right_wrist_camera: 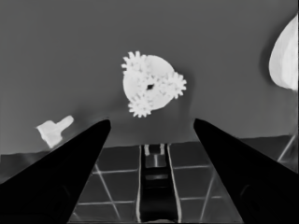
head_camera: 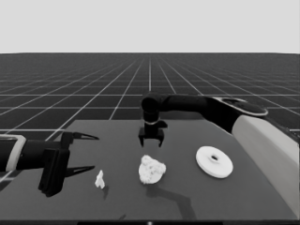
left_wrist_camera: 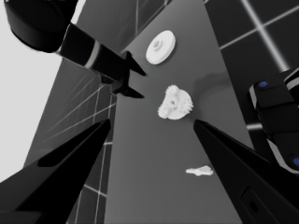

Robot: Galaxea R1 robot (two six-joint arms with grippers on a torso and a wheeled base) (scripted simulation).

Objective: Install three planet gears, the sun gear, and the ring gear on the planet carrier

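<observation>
The right arm [head_camera: 243,123] is the biggest thing here, reaching in from the right, pale grey at the back and black toward the wrist, bent over the far middle of the table [head_camera: 187,197]. Its claw, the right gripper [head_camera: 151,143], hangs in the air with fingers pointing down and spread wide, holding nothing and touching nothing. From its own wrist view the two fingers stand well apart, with the gear cluster showing between them farther off.

The left arm [head_camera: 18,154] waits at the left edge, its left gripper [head_camera: 89,152] over the table's left end, fingers splayed wide and empty.

The table is dark and flat; beyond it a dark gridded floor [head_camera: 93,84] runs to the horizon under a pale blank band.

On the right of the table lies the larger round part [head_camera: 214,161], flat, with a raised hub, well apart from the rest. Near the middle, just nearer than the right gripper, sits the smaller round part [right_wrist_camera: 148,84], with small toothed gears [right_wrist_camera: 140,106] meshed on top of it, their teeth jutting past its rim. I count at least three gears around a central one.

A thin white piece [head_camera: 100,179] lies near the left gripper, below its lower finger, not held.
</observation>
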